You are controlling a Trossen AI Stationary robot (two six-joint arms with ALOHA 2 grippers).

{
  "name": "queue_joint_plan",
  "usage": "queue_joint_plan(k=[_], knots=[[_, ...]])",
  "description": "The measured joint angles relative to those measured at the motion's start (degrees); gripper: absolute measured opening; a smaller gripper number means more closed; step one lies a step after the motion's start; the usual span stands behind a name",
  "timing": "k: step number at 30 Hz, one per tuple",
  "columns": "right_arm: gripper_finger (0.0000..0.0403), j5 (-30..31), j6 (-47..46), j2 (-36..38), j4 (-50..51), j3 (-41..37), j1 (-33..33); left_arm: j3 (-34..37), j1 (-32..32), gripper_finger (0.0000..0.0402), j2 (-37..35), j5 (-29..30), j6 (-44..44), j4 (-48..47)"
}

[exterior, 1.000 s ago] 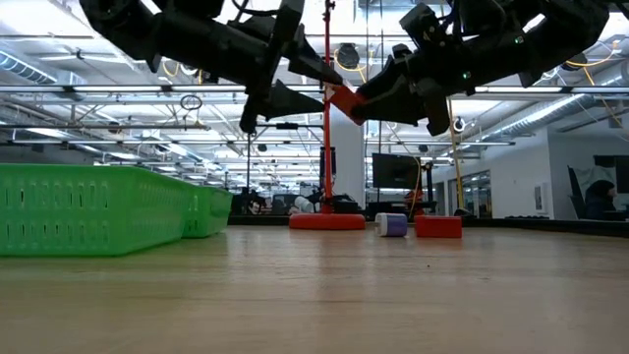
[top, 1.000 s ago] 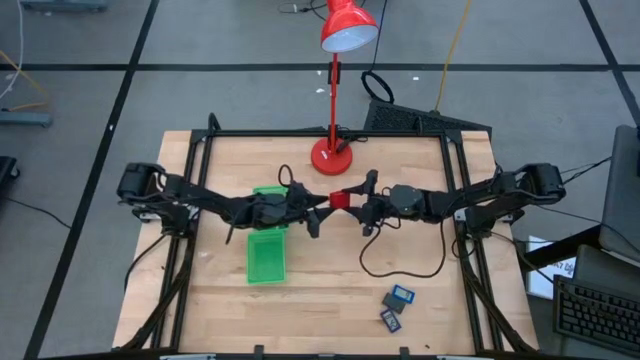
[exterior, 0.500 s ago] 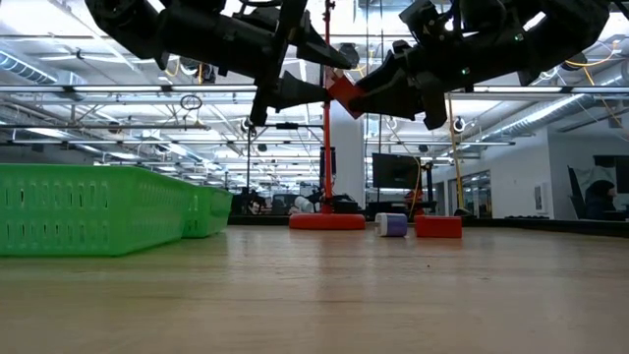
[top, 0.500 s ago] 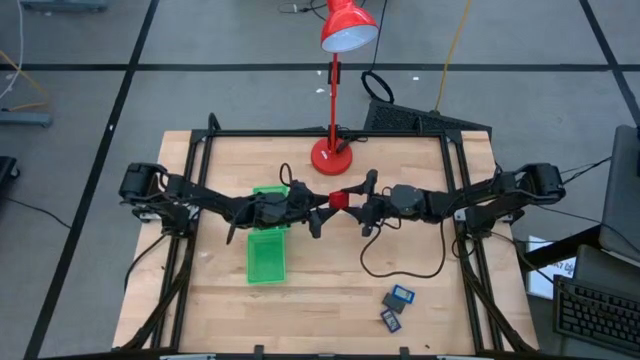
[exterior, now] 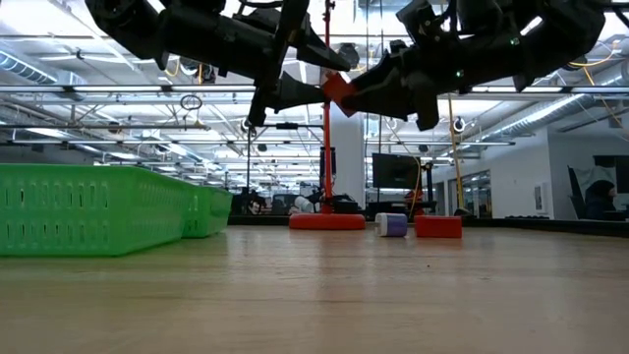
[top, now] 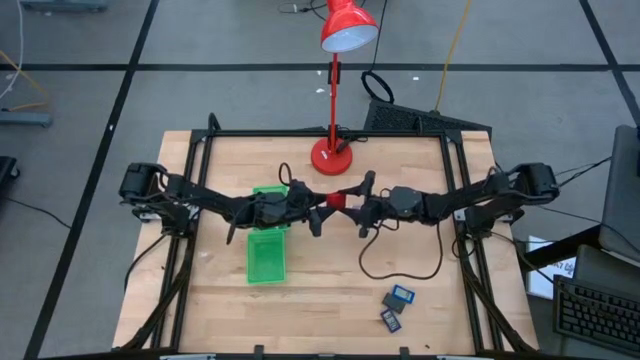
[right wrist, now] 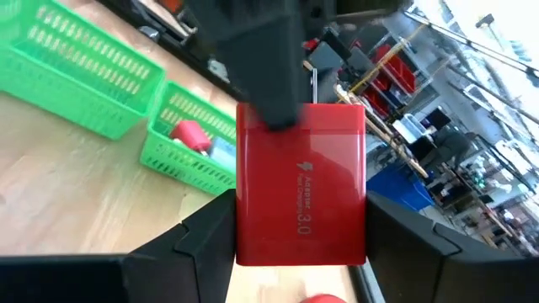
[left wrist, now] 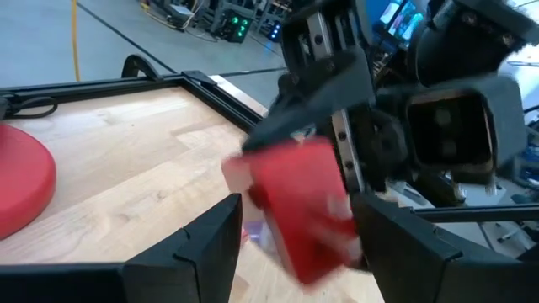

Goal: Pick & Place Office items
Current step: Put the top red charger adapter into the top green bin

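A: Where is the red block (top: 338,200)?
B: High above mid-table, just beside the green tray (top: 266,246); the right gripper (top: 350,201) pinches it.
A: And the left gripper (top: 322,207)?
B: It meets the block from the opposite side, fingers spread around it; whether they touch, I cannot tell; three dark rectangles (top: 396,306) lie near the front edge.

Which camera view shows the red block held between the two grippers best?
The right wrist view: the red block fills the middle of the picture, its printed face readable. The left wrist view shows it blurred, the low view a small corner, the high view a red speck.
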State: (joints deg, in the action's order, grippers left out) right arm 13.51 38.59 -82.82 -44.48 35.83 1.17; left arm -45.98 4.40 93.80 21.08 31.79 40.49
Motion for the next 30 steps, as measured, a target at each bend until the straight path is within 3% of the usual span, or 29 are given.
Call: queue_joint_plan(k=[7,30], knots=[[0.0212,2.9,6.8,-5.2,-4.7,1.5,1.6,0.1,0.0,0.0228,0.0,1.2,0.1,-1.4],[0.0212,8.6,10.3,-4.8,-4.6,1.8,3.0,0.0,-1.7,0.0228,0.0,1.4,-1.5,-5.6]])
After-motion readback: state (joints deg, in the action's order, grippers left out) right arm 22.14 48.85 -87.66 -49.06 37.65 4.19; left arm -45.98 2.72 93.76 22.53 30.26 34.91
